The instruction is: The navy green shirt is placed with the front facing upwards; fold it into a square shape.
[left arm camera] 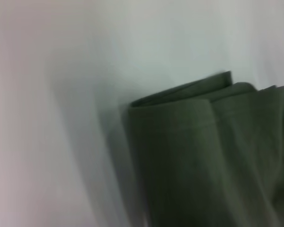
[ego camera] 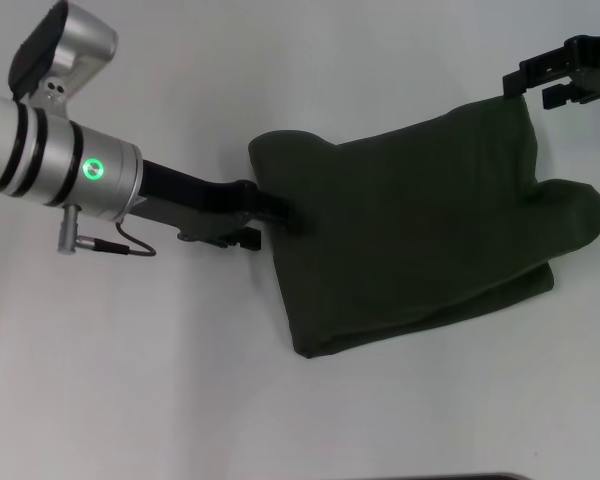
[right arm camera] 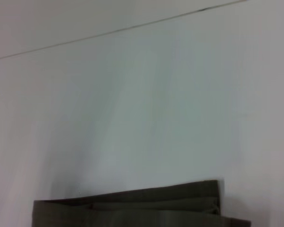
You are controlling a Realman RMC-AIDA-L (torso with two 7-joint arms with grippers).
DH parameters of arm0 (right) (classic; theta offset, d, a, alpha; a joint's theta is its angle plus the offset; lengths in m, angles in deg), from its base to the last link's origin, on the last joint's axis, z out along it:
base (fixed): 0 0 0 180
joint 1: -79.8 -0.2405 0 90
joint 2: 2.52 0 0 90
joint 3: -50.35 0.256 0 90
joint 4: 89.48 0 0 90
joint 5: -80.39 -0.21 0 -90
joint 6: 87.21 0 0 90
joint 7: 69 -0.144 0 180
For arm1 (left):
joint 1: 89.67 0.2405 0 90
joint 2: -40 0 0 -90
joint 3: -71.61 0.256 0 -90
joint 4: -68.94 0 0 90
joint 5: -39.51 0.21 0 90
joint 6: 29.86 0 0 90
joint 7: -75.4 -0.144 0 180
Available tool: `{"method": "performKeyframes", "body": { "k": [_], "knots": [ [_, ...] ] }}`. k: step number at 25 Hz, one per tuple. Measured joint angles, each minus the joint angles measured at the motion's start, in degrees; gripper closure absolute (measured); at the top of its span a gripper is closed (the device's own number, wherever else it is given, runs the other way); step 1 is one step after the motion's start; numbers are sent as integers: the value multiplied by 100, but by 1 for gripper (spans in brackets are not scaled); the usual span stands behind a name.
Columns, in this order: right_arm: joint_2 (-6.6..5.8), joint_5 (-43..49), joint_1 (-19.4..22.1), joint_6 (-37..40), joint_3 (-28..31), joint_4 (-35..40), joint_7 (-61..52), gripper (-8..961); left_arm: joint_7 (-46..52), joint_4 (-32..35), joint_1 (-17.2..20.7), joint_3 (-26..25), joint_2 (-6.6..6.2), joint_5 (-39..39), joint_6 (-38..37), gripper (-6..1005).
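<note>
Carry both far corners of the navy green shirt [ego camera: 420,230] level and together once left gripper [ego camera: 285,215] and right gripper [ego camera: 525,85] are clamped on cloth, landing edges flush on the table [ego camera: 180,380].

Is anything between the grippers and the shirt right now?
Nothing visible. In the head view the left gripper is already at the shirt's left edge, and the right gripper is at its far right corner. Only bare white table surrounds the folded shirt.
</note>
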Motion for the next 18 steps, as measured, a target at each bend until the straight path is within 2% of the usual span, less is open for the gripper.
{"method": "performKeyframes", "body": {
  "k": [8, 18],
  "knots": [
    [-9, 0, 28, 0, 26, 0, 0, 194, 0, 323, -164, 50, 14, 3, 149, 356],
    [11, 1, 37, 0, 26, -11, 49, 193, -4, 828, -561, 162, 20, -15, 442, 361]
  ]
}}
